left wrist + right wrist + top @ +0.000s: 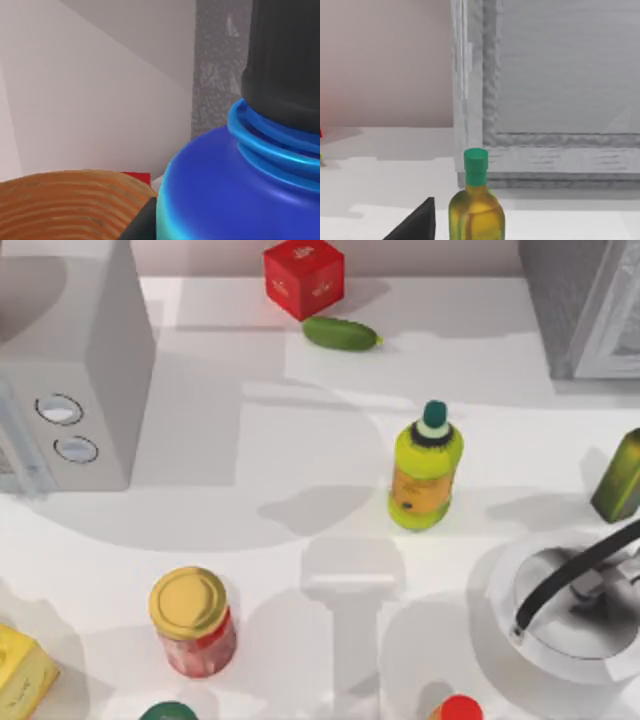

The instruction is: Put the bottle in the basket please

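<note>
In the left wrist view the bottle [235,190] is very close, with a deep blue body, a blue shoulder and a black screw cap [285,65]. My left gripper [165,227] is shut on the bottle, and one dark finger [142,222] lies against its side. The rim of a brown wooden basket [65,200] curves just beside and below the bottle. My right gripper [415,225] is a dark tip at the edge of the right wrist view, facing an olive-green bottle [476,210].
The table holds a yellow-green bottle [426,468], an olive-green bottle [620,477], a yellow-lidded jar [193,622], a red box [303,277], a cucumber [341,333] and a yellow box [20,675]. A grey appliance [70,360], a grey cabinet [585,305] and a white black-handled vessel [565,615] stand around them.
</note>
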You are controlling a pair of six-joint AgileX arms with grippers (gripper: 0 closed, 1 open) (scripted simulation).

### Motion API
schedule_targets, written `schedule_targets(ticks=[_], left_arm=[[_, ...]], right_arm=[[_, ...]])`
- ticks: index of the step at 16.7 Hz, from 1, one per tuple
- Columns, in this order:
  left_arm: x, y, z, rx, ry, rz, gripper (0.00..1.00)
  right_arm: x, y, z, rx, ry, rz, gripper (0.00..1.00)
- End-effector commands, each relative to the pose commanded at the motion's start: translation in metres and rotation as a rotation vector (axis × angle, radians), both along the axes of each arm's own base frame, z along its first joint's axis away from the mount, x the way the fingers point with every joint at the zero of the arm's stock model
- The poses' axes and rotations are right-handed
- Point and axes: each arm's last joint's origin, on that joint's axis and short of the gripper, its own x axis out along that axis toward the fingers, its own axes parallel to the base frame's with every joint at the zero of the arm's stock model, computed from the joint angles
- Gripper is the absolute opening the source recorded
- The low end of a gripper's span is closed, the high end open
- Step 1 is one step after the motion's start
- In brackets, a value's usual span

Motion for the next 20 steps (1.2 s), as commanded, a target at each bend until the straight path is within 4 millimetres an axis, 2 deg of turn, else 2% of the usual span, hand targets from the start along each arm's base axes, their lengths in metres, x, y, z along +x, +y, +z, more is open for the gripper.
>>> schedule_targets(ticks=[5,10,13,20], left_arm=[[0.054,0.043,0.053,0.014,-0.024,-0.001,0.00],[0.097,0.070,0.073,0.013,-0.018,0.003,0.00],[0.109,0.077,0.075,0.006,-0.009,0.004,0.00],[0.110,0.077,0.074,0.006,-0.010,0.005,0.00]], right_arm=[[0.000,0.000,0.000,0.000,0.000,0.000,1.00],[0.000,0.000,0.000,0.000,0.000,0.000,1.00],[0.000,0.000,0.000,0.000,0.000,0.000,1.00],[0.000,0.000,0.000,0.000,0.000,0.000,1.00]])
